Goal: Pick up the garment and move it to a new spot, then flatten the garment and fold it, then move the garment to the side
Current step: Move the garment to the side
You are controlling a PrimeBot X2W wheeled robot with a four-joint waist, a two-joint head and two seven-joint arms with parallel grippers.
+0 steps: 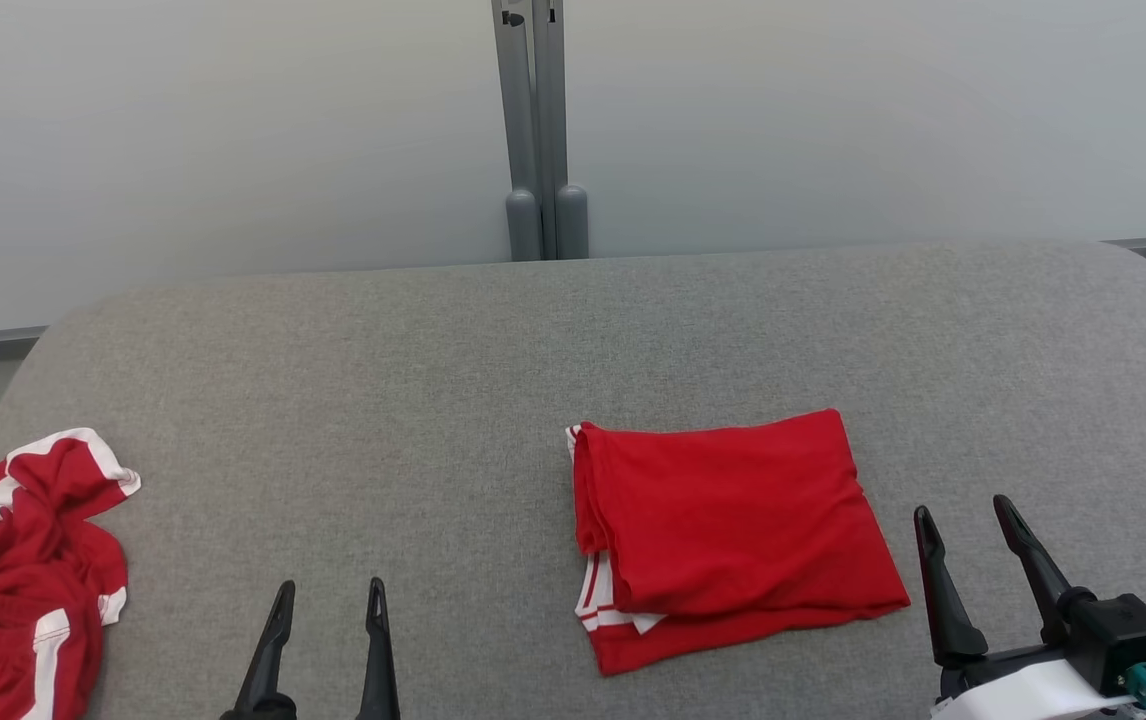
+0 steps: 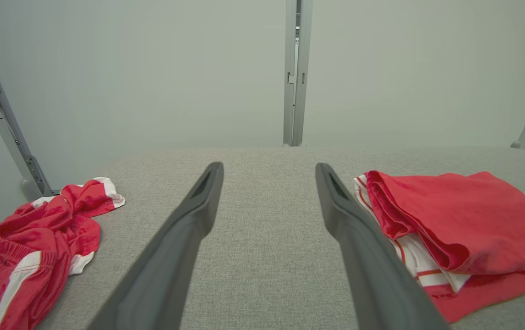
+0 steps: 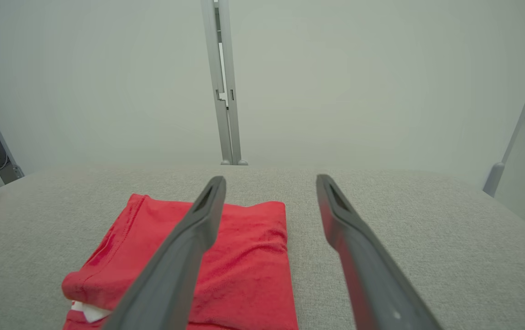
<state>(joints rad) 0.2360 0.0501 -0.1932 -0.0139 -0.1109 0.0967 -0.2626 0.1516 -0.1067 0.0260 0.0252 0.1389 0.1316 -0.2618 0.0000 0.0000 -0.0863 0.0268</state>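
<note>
A red garment (image 1: 733,520) lies folded into a neat rectangle on the grey padded table (image 1: 433,360), right of centre, with white striped trim peeking out at its left and lower edges. My right gripper (image 1: 963,508) stands open just right of it, holding nothing. In the right wrist view the folded garment (image 3: 253,256) lies under and left of the open gripper (image 3: 270,178). My left gripper (image 1: 330,585) is open near the front edge, left of the fold. The left wrist view has the garment (image 2: 464,215) to the right of that gripper (image 2: 269,166).
A second red garment with white stripes (image 1: 13,570) lies crumpled at the table's left edge, also seen as the crumpled garment (image 2: 38,243) in the left wrist view. A grey post (image 1: 538,130) stands behind the table against pale wall panels.
</note>
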